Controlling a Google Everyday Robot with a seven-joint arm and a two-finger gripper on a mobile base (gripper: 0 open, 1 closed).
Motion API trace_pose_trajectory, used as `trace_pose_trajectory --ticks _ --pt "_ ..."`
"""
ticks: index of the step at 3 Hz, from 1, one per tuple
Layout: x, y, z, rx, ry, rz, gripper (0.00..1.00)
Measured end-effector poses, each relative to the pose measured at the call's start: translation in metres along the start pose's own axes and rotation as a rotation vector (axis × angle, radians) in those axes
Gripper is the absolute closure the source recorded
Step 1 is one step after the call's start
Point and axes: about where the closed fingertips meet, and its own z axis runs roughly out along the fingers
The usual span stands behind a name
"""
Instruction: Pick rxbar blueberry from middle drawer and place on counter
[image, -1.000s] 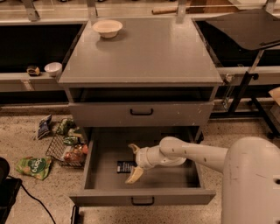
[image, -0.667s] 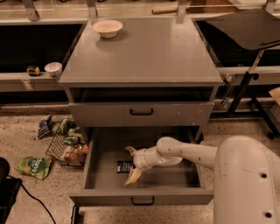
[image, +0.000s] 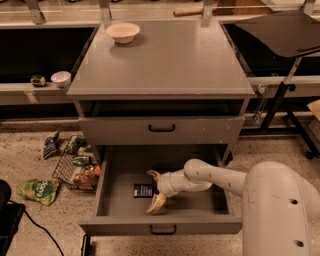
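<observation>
The middle drawer (image: 120, 210) is pulled out, the lower of the two handled fronts. The rxbar blueberry (image: 143, 190), a small dark bar with white print, lies flat on the drawer floor left of centre. My gripper (image: 154, 190) is inside the drawer, just right of the bar, with its two tan fingers spread wide open, one above and one below the bar's right end. It holds nothing. The white arm reaches in from the lower right. The counter (image: 165, 60) is the grey top of the cabinet above.
A white bowl (image: 123, 32) stands at the counter's back left. A wire basket (image: 75, 167) with snack bags and loose green bags (image: 39, 190) lie on the floor to the left. A black stand (image: 280, 100) is at the right. The upper drawer (image: 162, 128) is shut.
My gripper has moved a little lower inside the drawer, fingers still spread. The bar has not moved.
</observation>
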Motion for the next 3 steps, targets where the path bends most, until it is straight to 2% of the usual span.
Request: trace_pose_trajectory --ticks 1,3 --pt "0.0065 -0.0002 -0.0006 0.003 0.002 0.005 0.18" --pt "0.0146 -0.002 -0.0054 0.019 -0.007 0.009 0.65"
